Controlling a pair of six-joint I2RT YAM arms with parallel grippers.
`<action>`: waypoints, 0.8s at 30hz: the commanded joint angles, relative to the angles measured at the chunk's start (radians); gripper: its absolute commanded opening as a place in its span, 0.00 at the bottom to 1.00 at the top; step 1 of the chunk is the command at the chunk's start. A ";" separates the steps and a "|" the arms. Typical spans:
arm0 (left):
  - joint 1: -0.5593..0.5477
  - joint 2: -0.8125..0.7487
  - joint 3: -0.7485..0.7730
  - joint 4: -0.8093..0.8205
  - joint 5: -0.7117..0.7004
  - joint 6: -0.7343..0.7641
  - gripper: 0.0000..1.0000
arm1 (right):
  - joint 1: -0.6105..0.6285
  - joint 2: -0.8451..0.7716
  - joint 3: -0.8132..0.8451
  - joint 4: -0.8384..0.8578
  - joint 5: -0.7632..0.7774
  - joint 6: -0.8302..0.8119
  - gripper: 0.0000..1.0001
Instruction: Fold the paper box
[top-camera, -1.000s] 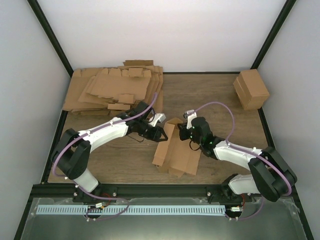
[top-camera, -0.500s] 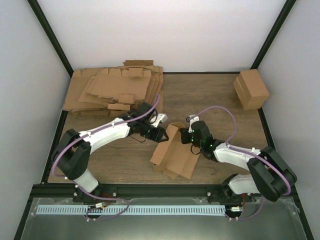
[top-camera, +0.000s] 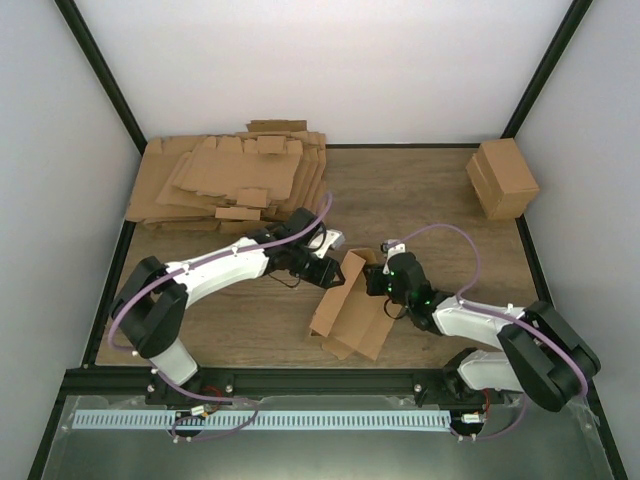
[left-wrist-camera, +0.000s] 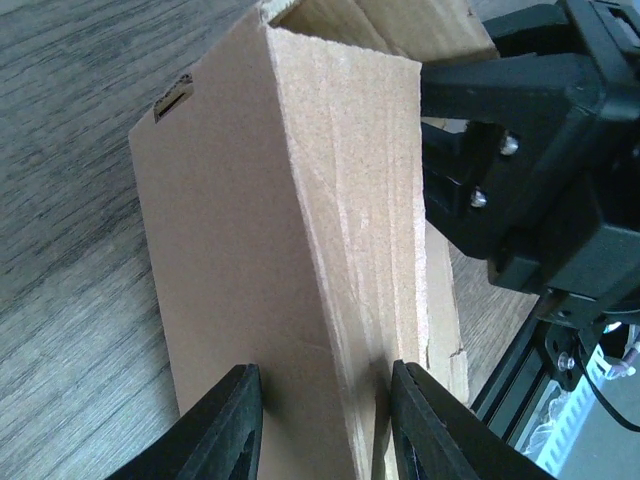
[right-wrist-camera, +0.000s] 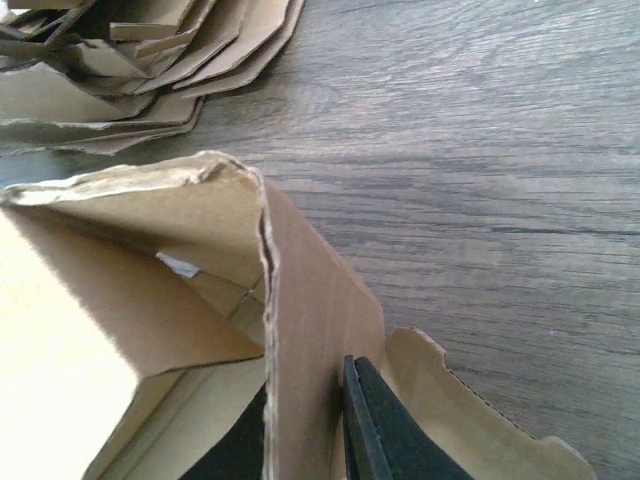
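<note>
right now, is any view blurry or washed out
top external: even light, sharp throughout, only a soft shadow beside the paper box; left wrist: cardboard grain crisp, the left tool slightly soft at the bottom edge; right wrist: table grain sharp, the box's nearest panel at lower left washed out pale.

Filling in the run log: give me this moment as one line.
phase: folding | left pincer: part open at paper box | right pincer: shut on paper box wall | paper box: partly erected, end open
</note>
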 joint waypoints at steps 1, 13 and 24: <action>0.001 0.030 0.012 -0.007 -0.054 -0.024 0.38 | 0.022 -0.058 0.006 0.012 -0.078 0.019 0.12; 0.025 0.071 0.017 -0.025 -0.058 0.000 0.38 | 0.022 -0.033 0.112 -0.233 0.011 -0.027 0.12; 0.031 0.079 0.025 -0.046 -0.068 0.015 0.38 | 0.022 0.094 0.169 -0.227 -0.010 -0.085 0.05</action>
